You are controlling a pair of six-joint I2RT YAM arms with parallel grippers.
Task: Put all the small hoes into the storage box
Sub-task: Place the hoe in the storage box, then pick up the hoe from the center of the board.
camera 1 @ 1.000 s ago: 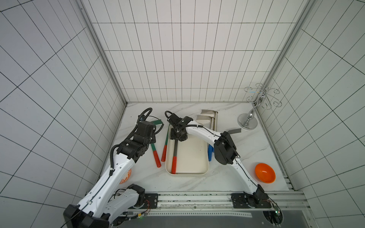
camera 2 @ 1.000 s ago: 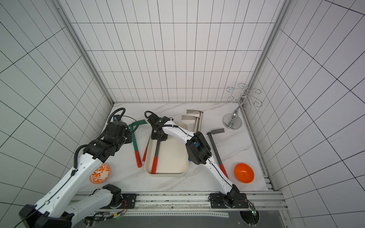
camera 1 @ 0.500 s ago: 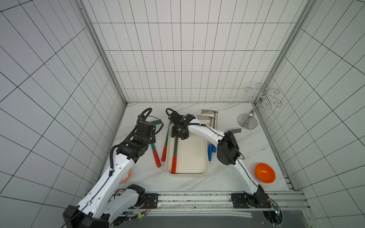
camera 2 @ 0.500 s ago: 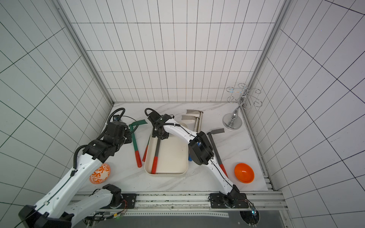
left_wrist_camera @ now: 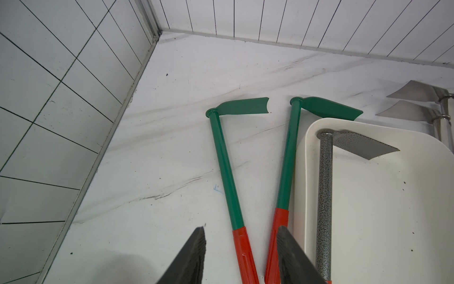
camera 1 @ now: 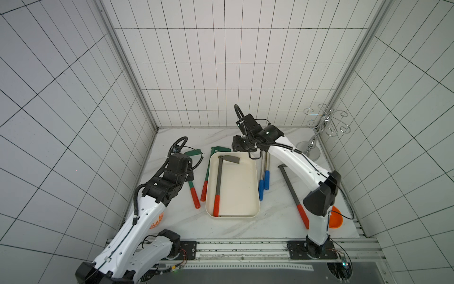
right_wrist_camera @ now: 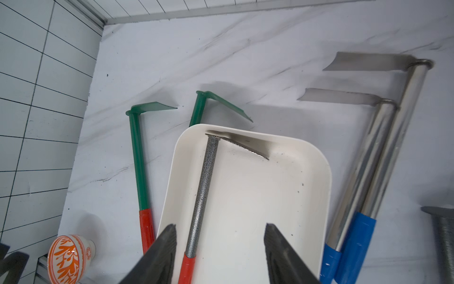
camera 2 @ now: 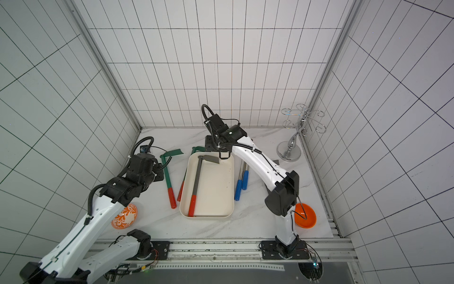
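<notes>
Small hoe (camera 1: 218,179) lies inside storage box (camera 1: 242,189), along one long wall. Right gripper (right_wrist_camera: 219,226) over it, jaws apart, empty; left gripper (left_wrist_camera: 240,228) spread, empty, above green hoe (left_wrist_camera: 224,167). Risk: a low right-arm retreat clips blade or rim and shifts the box. Unclear if blade leans on far wall; grip end cut off in wrist views

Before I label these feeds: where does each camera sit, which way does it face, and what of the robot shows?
A top view: high above the front rail, looking down at the marble table; left arm and right arm show.
A top view: same height, heading, table and arms.
Left wrist: faces two green red-gripped hoes; open left gripper shows.
Right wrist: looks into the cream-white plastic storage box; open right gripper shows.
Shared: both wrist views show the speckled grey hoe in that box.
</notes>
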